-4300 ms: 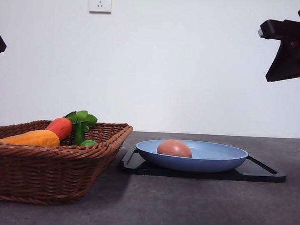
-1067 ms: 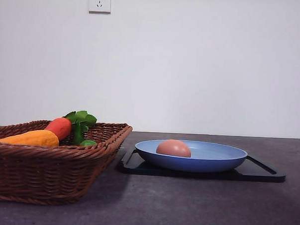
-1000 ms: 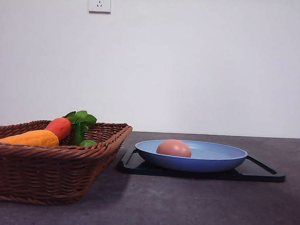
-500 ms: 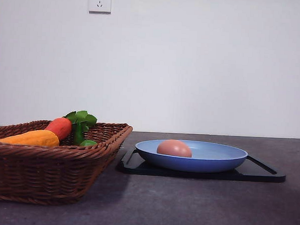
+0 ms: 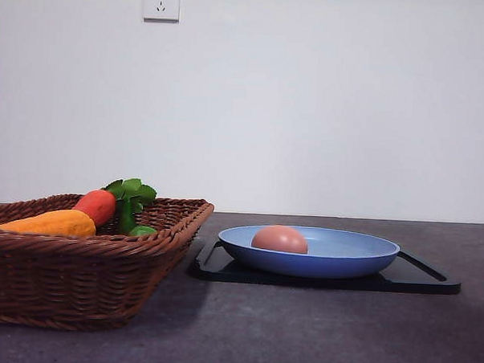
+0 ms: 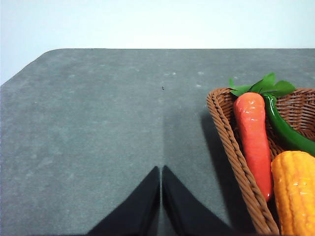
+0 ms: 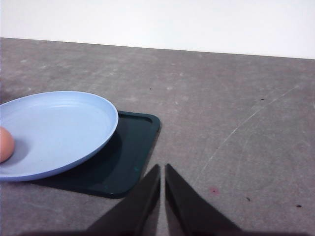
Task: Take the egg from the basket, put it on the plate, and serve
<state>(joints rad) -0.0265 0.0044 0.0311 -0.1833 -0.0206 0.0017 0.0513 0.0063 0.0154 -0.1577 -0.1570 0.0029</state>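
Front view: egg point(image 5: 280, 239) lies in the light-blue plate point(image 5: 351, 259), left of the plate's centre, its lower part hidden behind the near rim. Plate sits on a flat black tray point(image 5: 426, 278); most of the tray is covered by the plate, corners showing at either side. Wicker basket point(image 5: 77, 279) stands to the left, its near corner close beside the tray; its left end is cut off by the frame edge. Over the rim show an orange corn toy point(image 5: 51, 221), a red carrot toy point(image 5: 98, 206) with green leaves, and a bit of green pepper point(image 5: 143, 230); the basket floor is hidden by the near wall.

Left wrist view: left gripper point(image 6: 161, 177) has its two dark fingers pressed together, nothing between them, above bare grey table point(image 6: 98, 137) beside the basket's braided rim. Carrot, pepper and corn lie side by side inside; corn is cut off by the frame edge.

Right wrist view: right gripper point(image 7: 162, 177) likewise closed and empty, just beside the tray's corner. Egg point(image 7: 5, 144) appears as a sliver at the frame edge, resting on the plate.
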